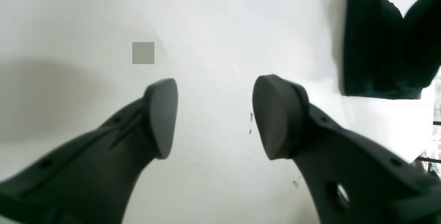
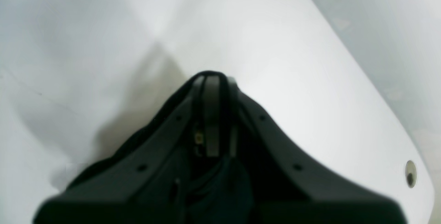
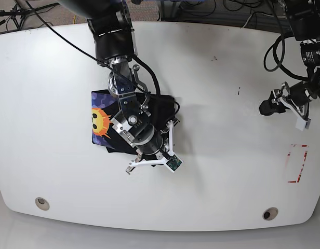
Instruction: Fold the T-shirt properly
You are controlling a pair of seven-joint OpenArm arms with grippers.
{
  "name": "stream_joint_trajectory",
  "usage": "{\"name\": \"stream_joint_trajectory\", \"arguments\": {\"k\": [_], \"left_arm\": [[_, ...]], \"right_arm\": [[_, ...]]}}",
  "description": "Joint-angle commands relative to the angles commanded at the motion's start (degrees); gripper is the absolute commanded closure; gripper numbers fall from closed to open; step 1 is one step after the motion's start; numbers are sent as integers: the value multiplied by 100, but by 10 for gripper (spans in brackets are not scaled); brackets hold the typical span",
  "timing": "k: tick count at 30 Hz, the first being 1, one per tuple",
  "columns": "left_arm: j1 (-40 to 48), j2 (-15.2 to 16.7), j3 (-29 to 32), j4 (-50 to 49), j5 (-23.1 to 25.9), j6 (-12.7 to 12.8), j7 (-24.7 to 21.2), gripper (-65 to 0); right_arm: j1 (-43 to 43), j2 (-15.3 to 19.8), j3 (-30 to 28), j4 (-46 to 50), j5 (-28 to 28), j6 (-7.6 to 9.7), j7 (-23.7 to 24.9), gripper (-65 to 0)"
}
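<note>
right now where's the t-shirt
In the base view the T-shirt lies folded on the white table's left half, under the right gripper, far from the left gripper.

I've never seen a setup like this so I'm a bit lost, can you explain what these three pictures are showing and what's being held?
The overhead view shows a white table with two robot arms. The other two pictures come from cameras on the arms' wrists, looking along their fingers.

On the table lies a black T-shirt, folded into a compact bundle with a sun print showing.

The right gripper hangs over the shirt; its fingers are pressed together with black cloth bunched around them, so it seems to be pinching the shirt.

The left gripper is off to the side above bare table, its fingers apart and holding nothing.
</note>
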Motion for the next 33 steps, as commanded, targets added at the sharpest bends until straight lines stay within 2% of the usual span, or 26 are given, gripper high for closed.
{"name": "stream_joint_trajectory", "arguments": {"k": [3, 9, 12, 17, 21, 24, 25, 27, 29, 31, 33], "left_arm": [[0, 0, 0, 9, 0, 0, 0, -358], [-18, 105, 255, 18, 0, 0, 9, -358], [-35, 141, 431, 97, 0, 0, 0, -358], [-44, 246, 976, 624, 35, 0, -18, -358], [-273, 246, 1855, 1169, 35, 0, -18, -358], [-378, 246, 2400, 1451, 35, 9, -18, -358], [-422, 281, 2611, 1556, 35, 9, -26, -358], [-484, 404, 2840, 1670, 35, 9, -70, -358], [-527, 607, 3130, 1846, 97, 9, -123, -358], [-536, 712, 3288, 1943, 202, 9, -123, -358], [-545, 879, 3464, 1969, 343, 9, -123, -358]], "right_arm": [[44, -62, 26, -369, 0, -9, 273, -68], [35, -70, 35, -343, 0, -9, 484, -323], [-167, -70, 44, 97, 0, -9, 475, -366], [-484, -88, 343, 730, 0, 44, 299, -365], [-800, -88, 818, 1160, 9, 53, 211, -355], [-1020, -88, 1187, 1459, 9, 62, 202, -285], [-1125, -88, 1345, 1591, 62, 97, 193, -231], [-1231, -70, 1556, 1749, 176, 193, 185, -170], [-1389, -62, 2004, 1952, 378, 360, 141, -89], [-1468, -62, 2303, 2040, 492, 457, 0, -57], [-1495, -44, 2593, 2031, 598, 607, -149, -55]]}}
